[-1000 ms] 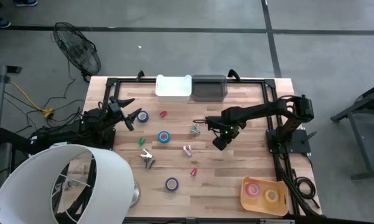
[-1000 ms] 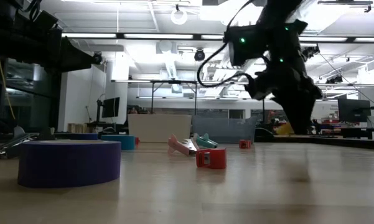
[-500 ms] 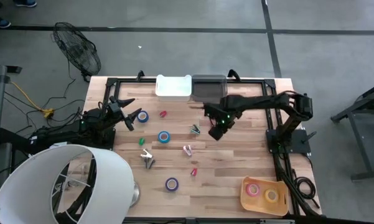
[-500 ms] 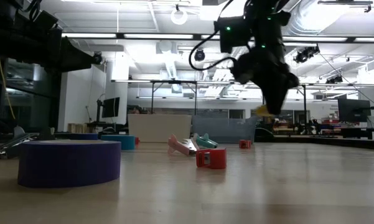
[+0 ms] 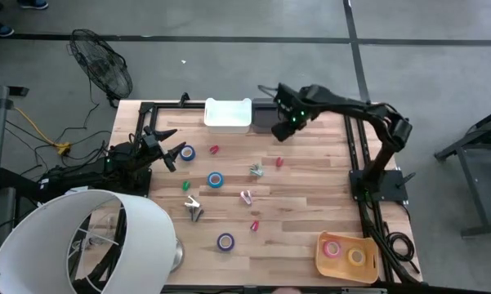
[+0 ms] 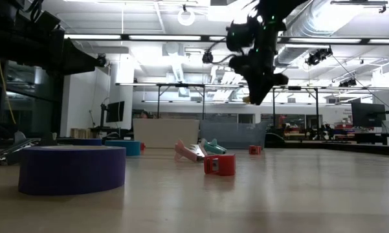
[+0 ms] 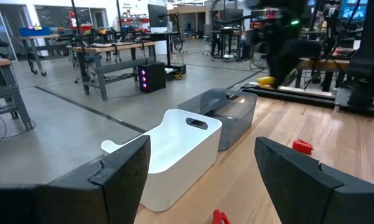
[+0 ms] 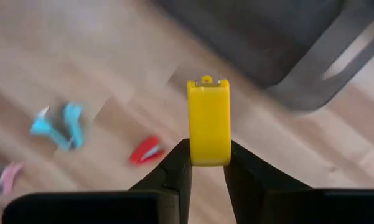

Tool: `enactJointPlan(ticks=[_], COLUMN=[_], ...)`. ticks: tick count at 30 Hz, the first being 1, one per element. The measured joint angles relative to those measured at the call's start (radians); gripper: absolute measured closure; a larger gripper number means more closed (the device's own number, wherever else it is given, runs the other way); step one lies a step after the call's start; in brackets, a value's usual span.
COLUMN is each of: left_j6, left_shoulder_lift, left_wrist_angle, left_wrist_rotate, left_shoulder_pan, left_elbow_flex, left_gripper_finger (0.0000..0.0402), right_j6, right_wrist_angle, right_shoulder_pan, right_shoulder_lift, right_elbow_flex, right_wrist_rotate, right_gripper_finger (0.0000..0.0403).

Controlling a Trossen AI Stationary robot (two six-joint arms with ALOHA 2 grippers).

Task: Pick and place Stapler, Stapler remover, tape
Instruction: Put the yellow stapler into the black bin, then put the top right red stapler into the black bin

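My right gripper hangs above the table's far side, at the near edge of the grey bin, shut on a yellow stapler. In the low view it is high above the tabletop. My left gripper waits open at the table's left side, beside a blue tape roll. More tape rolls, blue and purple, lie flat on the wood. Red mini staplers and a grey stapler rest among them. My right gripper pinches the yellow stapler between its two fingers, one on each long side of its body. The stapler runs along the fingers and juts out past their tips. It is lifted clear of the table, above the wood in front of the grey bin.
A white bin stands left of the grey bin at the far edge. Teal, pink and green small tools lie mid-table. A yellow tray with tape rolls sits at the near right corner. A white lampshade covers the near left corner.
My right gripper has risen and swung from the middle of the table toward the far edge, up to the grey bin, carrying the yellow stapler shut between its fingers. The left arm has kept still.
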Motion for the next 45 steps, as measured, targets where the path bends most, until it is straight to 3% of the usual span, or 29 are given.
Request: enactJointPlan(ticks=[9,23,28,36,42,45], left_j6=[0.0,0.0,0.0,0.0,0.0,0.0], left_shoulder_lift=[0.0,0.0,0.0,0.0,0.0,0.0], left_wrist_angle=[0.0,0.0,0.0,0.0,0.0,0.0], left_wrist_rotate=[0.0,0.0,0.0,0.0,0.0,0.0], left_shoulder_pan=[0.0,0.0,0.0,0.0,0.0,0.0], left_elbow_flex=[0.0,0.0,0.0,0.0,0.0,0.0], left_gripper_finger=[0.0117,0.0117,0.0117,0.0117,0.0117,0.0117], right_j6=[-0.092,-0.34,-0.404,-0.572,-0.886,-1.036], right_wrist_angle=[0.022,-0.063,-0.06,-0.093,-0.136,-0.148], right_shoulder_pan=[-0.129,-0.167,-0.167,-0.137,-0.058,-0.025], right_shoulder_lift=[0.164,0.356,0.358,0.301,0.227,0.211], right_elbow_flex=[0.096,0.285,0.286,0.285,0.285,0.278], right_wrist_rotate=[-0.036,-0.053,0.0,-0.006,-0.006,-0.067], right_gripper_finger=[0.033,0.0307,0.0292,0.0254,0.0238,0.024])
